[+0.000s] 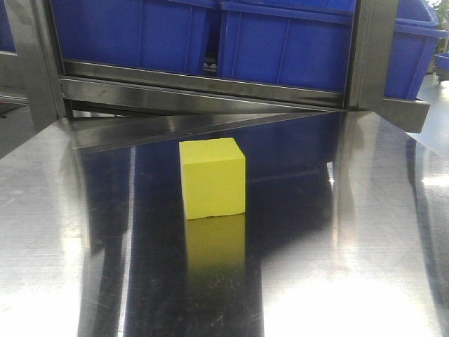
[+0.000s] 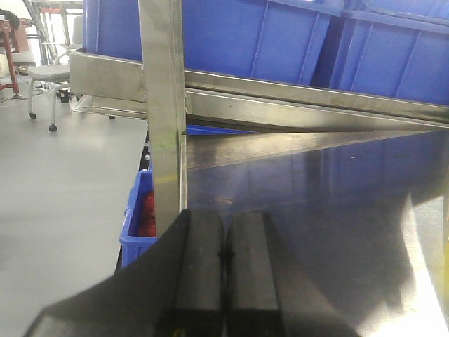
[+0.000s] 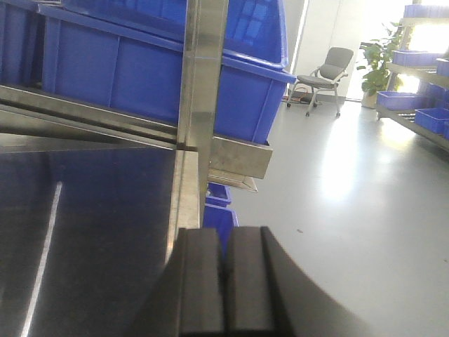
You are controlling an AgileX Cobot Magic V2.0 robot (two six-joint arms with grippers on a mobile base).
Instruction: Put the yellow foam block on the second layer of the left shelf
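Yellow foam block sits flat on the polished steel shelf, roughly mid-width in the front view, one corner turned slightly toward the camera, with its reflection showing on the metal just in front of it. Nothing is touching it, and only a sliver of it shows in the left wrist view. Behind and above it runs a steel rail carrying a row of blue bins, with an upright steel post at the right. Left gripper: closed, black pads pressed together with nothing between them, hovering over the left edge of the same steel surface, just beside a post. Past that edge, lower down, is another blue bin with red items inside; I can't tell what they are. A wheeled stool stands on the grey floor further left. Right gripper: also closed on nothing, pads together, at the right edge of the surface near its own post. An office chair and a potted plant stand well off across the floor.
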